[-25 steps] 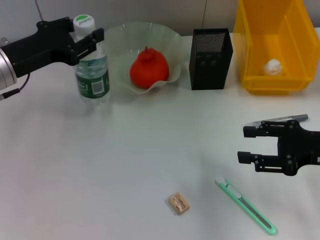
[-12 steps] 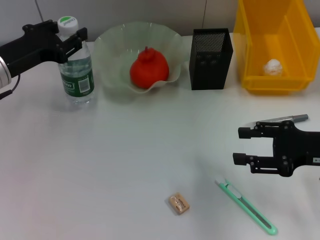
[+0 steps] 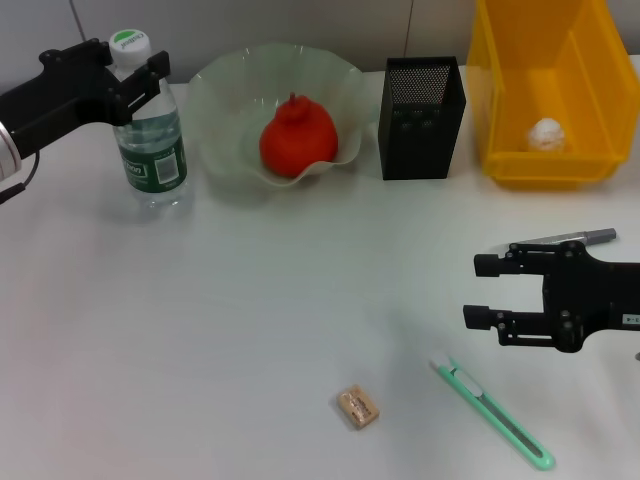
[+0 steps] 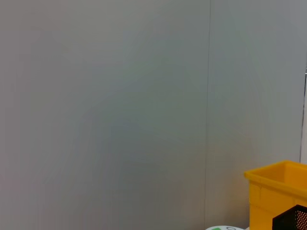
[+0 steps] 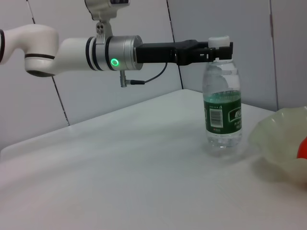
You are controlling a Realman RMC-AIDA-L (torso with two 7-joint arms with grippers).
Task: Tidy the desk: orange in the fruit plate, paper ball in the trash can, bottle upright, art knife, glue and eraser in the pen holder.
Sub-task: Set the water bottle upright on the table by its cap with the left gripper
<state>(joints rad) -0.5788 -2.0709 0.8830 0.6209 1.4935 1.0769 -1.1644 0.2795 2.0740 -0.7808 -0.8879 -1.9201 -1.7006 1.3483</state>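
Left pincer [image 3: 135, 80] grips the upright bottle [image 3: 150, 140] at ten o'clock; next, release. Right pincer [image 3: 487, 291] hangs released.

We see the orange [image 3: 298, 137] in the plate [image 3: 232, 92], the paper ball [image 3: 546, 133] in the yellow bin [image 3: 497, 110], the bottle [image 3: 147, 135] standing up, and the green knife [image 3: 492, 413] and eraser [image 3: 359, 408] lying on the desk [image 3: 250, 320].

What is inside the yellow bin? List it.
The yellow bin holds one white paper ball, resting on its floor toward the front. The front wall covers the nearest strip of floor, so anything there stays unseen.
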